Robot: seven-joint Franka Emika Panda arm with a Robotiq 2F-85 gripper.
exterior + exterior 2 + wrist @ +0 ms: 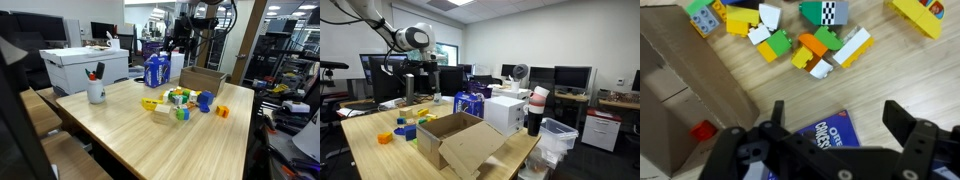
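Blond wood of the table (890, 70) fills the wrist view as the gripper (833, 112) hangs with its jaws spread wide, clamped on nothing. Beneath it, at the lower centre of the frame, sits the blue box (826, 132), its printed top partly showing between the black fingers (775, 115). Those fingers do not touch it. In an exterior view the gripper (178, 42) appears well above the table, at the upper centre of the frame.

Judged from these pictures, a good approach would bring the jaws straight down, centred over the blue box, one finger on either side and neither scraping its top.

Room is tight at the left of the wrist frame, where the cardboard box (680, 80) stands just beside the blue one, a small red piece (703, 129) showing at its lower edge. Along the upper edge a heap of toy blocks (805, 40) lies near but apart. At the right is bare wood, the open side for any sideways move.
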